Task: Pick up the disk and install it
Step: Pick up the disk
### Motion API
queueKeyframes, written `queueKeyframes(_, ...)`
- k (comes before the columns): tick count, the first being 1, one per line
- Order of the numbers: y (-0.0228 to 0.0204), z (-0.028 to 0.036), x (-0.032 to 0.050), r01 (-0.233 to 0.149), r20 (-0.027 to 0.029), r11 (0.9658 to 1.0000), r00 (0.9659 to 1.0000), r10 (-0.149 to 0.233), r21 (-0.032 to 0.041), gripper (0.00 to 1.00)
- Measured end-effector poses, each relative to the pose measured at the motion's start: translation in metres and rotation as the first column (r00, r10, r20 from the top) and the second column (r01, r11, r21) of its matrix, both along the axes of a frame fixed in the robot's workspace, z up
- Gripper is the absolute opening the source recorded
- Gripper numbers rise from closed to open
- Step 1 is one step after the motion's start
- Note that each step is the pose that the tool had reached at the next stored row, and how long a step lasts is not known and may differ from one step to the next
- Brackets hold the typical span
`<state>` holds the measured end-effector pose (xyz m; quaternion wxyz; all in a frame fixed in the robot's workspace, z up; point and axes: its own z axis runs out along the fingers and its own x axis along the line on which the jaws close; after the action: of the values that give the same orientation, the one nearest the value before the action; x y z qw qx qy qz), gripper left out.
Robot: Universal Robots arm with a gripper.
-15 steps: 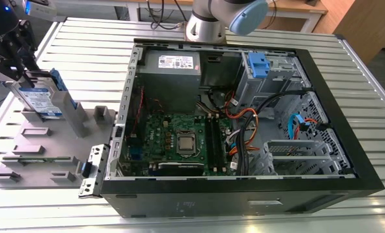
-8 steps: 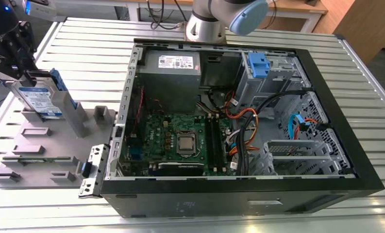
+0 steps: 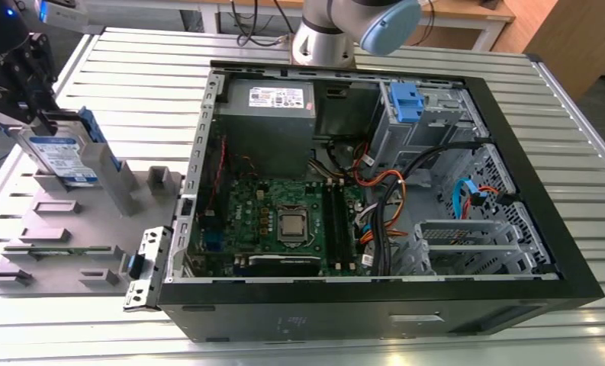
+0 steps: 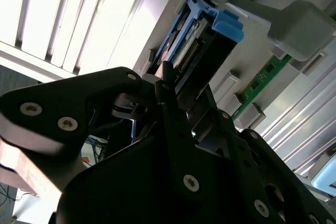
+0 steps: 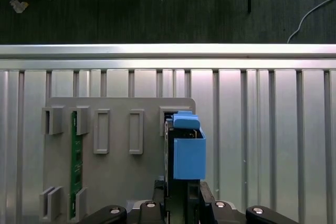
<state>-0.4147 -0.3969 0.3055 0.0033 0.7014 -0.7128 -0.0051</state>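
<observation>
The disk [image 3: 63,158] is a silver drive with a white-and-blue label and blue side rails. It stands on edge in a slot of the grey holder plate [image 3: 68,229] at the exterior view's left. My gripper [image 3: 46,122] is at its upper end, with a finger against each flat face, shut on the disk. In the first wrist view the disk's blue rail [image 5: 189,153] runs out from between my gripper [image 5: 178,190]. In the second wrist view the disk [image 4: 197,45] sits just past the black fingertips [image 4: 167,74].
An open computer case [image 3: 546,252] lies on the slatted metal table, with motherboard, cables and a blue-tabbed drive cage [image 3: 406,103] inside. A green memory stick [image 5: 76,166] lies in the holder plate. The arm's base [image 3: 323,38] stands behind the case.
</observation>
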Motion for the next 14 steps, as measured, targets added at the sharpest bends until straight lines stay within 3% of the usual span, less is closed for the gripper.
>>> queueKeyframes(8,0.0000,0.0020,0.0000,0.000,0.0000,1.0000,1.0000,0.000,0.0000,0.35)
queueKeyframes(14,0.0000,0.0073,0.0000,0.000,-0.0001,1.0000,1.0000,0.000,0.0000,0.35)
